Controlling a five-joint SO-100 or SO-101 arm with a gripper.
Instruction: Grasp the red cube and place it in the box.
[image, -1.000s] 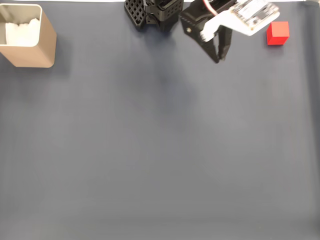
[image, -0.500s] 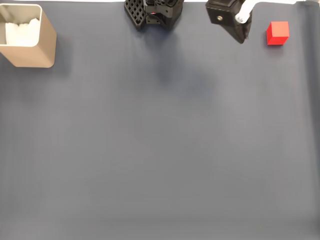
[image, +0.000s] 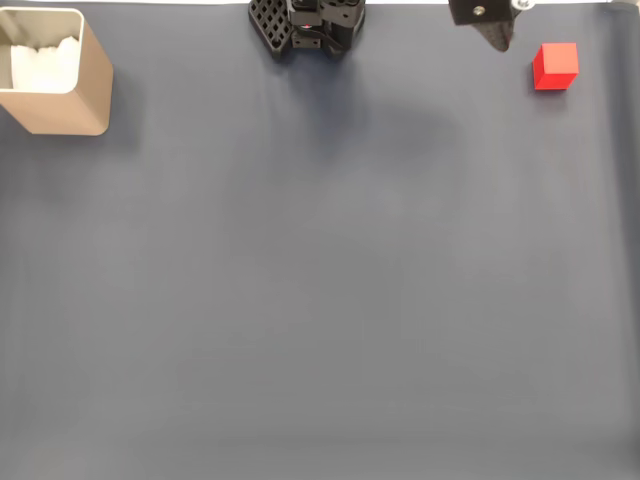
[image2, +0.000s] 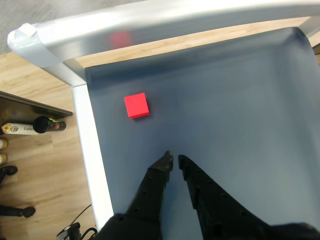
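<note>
Progress: nothing done yet | red cube (image2: 136, 105) lies free on desk (image: 320, 300), near its corner in wrist view | gripper (image2: 174, 161) empty, fingertips nearly together, short of cube | box (image: 55, 100) far across | I judge grasp, carry, drop remain.

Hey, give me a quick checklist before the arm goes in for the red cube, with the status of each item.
1. Cube free on the mat, nothing touching it: ok.
2. Gripper empty: ok.
3. Jaws wide enough for the cube: not ok; the fingertips sit nearly together in the wrist view.
4. Gripper lined up with the cube: not ok; in the wrist view the cube lies ahead and to the left of the fingertips.
5. Box upright and open on top, far across the mat from the cube: ok.
6. Gripper height above the mat: cannot tell.
</note>
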